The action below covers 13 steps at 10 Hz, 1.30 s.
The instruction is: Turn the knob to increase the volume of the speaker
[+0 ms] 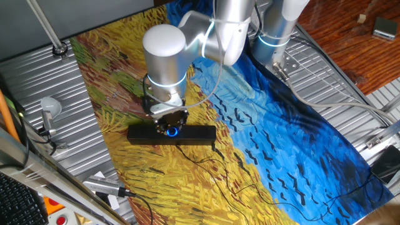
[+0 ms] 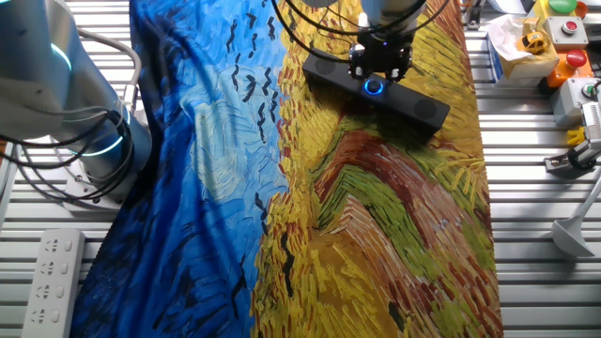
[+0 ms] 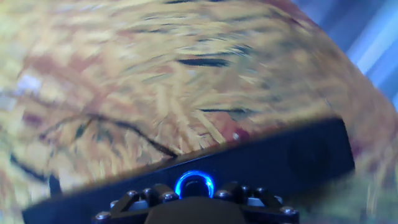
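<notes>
The speaker [image 1: 199,134] [image 2: 424,109] [image 3: 298,155] is a long black bar lying on the painted cloth. Its knob [image 1: 172,131] [image 2: 374,87] [image 3: 194,184] glows with a blue ring at the middle of the bar. My gripper [image 1: 170,125] [image 2: 377,73] [image 3: 194,194] comes straight down onto the knob. In the hand view, dark fingers [image 3: 166,195] sit half open on both sides of the blue ring, above the knob. That view is blurred.
A thin black cable [image 1: 206,160] trails from the speaker across the yellow cloth. A grey microphone-like object [image 1: 50,107] stands at the table's left edge. Button boxes [image 2: 563,28] and a white power strip [image 2: 52,272] lie on the slatted metal table, the strip beside the arm's base [image 2: 89,141] and the boxes across the cloth from it.
</notes>
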Tool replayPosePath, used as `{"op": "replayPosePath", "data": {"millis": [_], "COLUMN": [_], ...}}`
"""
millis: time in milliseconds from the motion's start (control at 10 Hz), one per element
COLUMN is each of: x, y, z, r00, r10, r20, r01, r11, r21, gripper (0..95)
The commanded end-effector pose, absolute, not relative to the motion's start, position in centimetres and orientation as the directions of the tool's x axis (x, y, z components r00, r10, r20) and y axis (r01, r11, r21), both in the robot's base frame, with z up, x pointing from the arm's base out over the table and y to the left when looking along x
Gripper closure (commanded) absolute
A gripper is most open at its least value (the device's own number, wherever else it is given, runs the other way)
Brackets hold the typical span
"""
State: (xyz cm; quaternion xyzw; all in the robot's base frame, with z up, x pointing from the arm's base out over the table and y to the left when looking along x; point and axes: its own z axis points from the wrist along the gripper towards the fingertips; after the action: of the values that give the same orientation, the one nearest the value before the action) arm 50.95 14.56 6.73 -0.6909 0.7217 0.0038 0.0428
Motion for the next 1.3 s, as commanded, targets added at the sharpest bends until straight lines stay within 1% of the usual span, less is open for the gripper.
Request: {"op": "replayPosePath", "data": {"millis": [100, 200, 300, 400, 600, 700, 800, 900, 1100, 1200, 1300], "x": [50.99, 50.99, 51.01, 51.10, 51.32, 51.33, 51.33, 51.33, 51.33, 51.33, 51.32], "y": [14.56, 14.58, 14.56, 14.53, 14.41, 14.40, 14.41, 14.41, 14.40, 14.40, 14.40], "z": [6.45, 6.18, 6.19, 6.22, 6.38, 6.40, 6.26, 6.23, 6.26, 6.26, 6.29], "r00": [-0.066, -0.096, -0.150, -0.204, -0.371, -0.503, -0.587, -0.713, -0.829, -0.856, -0.914], "r10": [-0.996, -0.992, -0.985, -0.975, -0.924, -0.860, -0.805, -0.696, -0.554, -0.512, -0.403], "r20": [-0.062, -0.077, -0.082, -0.085, -0.091, -0.089, -0.083, -0.083, -0.073, -0.068, -0.054], "r01": [-0.996, -0.993, -0.987, -0.977, -0.927, -0.862, -0.807, -0.699, -0.557, -0.515, -0.404], "r11": [0.070, 0.100, 0.155, 0.208, 0.375, 0.506, 0.590, 0.715, 0.831, 0.857, 0.915], "r21": [-0.059, -0.056, -0.051, -0.048, -0.033, -0.018, -0.015, -0.001, 0.018, 0.019, 0.000], "gripper": [76.0, 76.0, 95.0, 95.0, 95.0, 95.0, 95.0, 95.0, 95.0, 95.0, 95.0]}}
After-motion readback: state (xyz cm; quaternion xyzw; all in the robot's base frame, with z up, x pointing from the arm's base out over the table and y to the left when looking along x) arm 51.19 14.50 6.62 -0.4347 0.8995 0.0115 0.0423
